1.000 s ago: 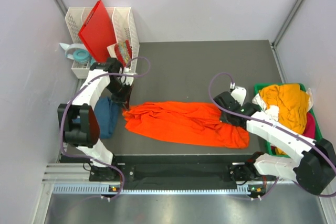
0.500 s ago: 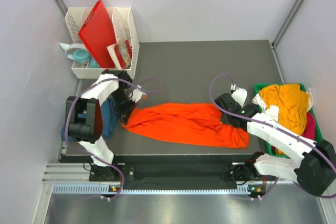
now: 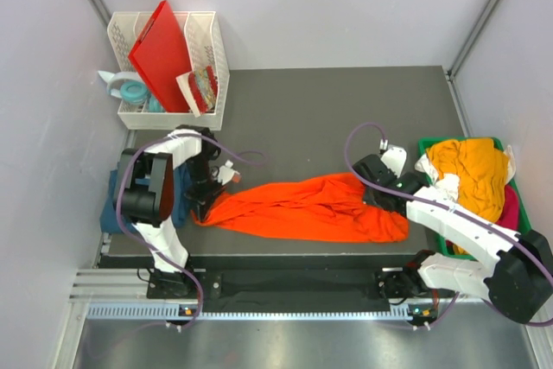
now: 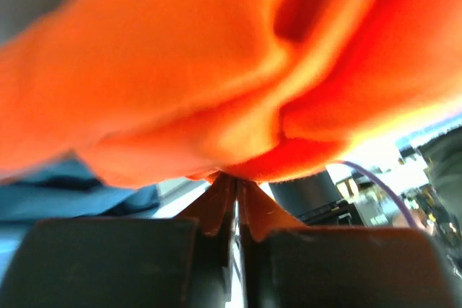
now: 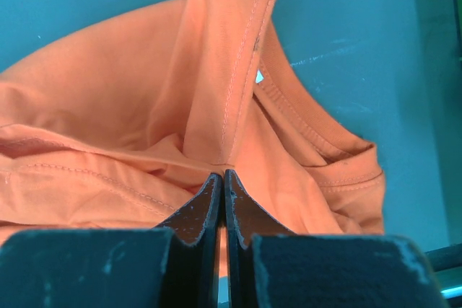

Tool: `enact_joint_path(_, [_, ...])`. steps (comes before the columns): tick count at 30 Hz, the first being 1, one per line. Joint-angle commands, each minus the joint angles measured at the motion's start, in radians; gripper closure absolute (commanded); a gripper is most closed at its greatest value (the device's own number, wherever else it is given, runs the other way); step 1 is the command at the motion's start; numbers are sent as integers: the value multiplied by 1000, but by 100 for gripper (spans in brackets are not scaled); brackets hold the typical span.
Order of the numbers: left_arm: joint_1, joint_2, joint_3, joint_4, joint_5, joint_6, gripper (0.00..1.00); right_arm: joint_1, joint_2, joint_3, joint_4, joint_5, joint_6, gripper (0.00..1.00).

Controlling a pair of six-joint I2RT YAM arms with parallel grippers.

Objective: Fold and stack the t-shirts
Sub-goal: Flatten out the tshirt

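Orange t-shirt (image 3: 302, 207): bunched lengthwise on near desk (image 3: 328, 110), stretched between both arms. Left jaws: closed tight on its left end. Right jaws: closed tight on a fold beside the collar. Teal t-shirt (image 3: 110, 209): desk's left edge

We clamp our left gripper (image 4: 232, 178), fingers pressed together, on the orange t-shirt (image 3: 302, 209) left of the frame's centre; our right gripper (image 5: 222, 175), right of centre, pinches its other end likewise.

left gripper (image 4: 234, 200) fingers pinched together | gripping orange t-shirt (image 4: 202, 70) fold
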Motion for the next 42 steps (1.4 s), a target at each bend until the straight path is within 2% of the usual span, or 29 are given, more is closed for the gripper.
enact_joint_path(1, [-1, -41, 122, -4, 81, -28, 82, 8, 3, 29, 10, 14, -3, 100])
enact_joint_path(2, [-1, -52, 138, 0, 93, -36, 77, 8, 3, 29, 9, 16, -2, 100])
enact_joint_path(3, [-1, -64, 171, 9, 101, -42, 66, 8, 1, 27, 9, 14, -3, 100])
enact_joint_path(7, [-1, -116, 225, 40, 121, -92, 46, 8, 0, 26, 7, 13, -3, 100])
enact_joint_path(11, [0, -138, 233, 123, 90, -148, 41, 8, 1, 26, 12, 14, -8, 100])
enact_joint_path(23, [7, -96, 127, 195, 69, -197, 41, 8, -15, 13, 2, 22, -16, 100])
enact_joint_path(31, [7, -75, 110, 167, 72, -188, 61, 8, -18, 10, 2, 26, -20, 100])
enact_joint_path(42, [7, -66, 98, 97, 56, -146, 52, 8, -17, -2, 16, 20, -17, 100])
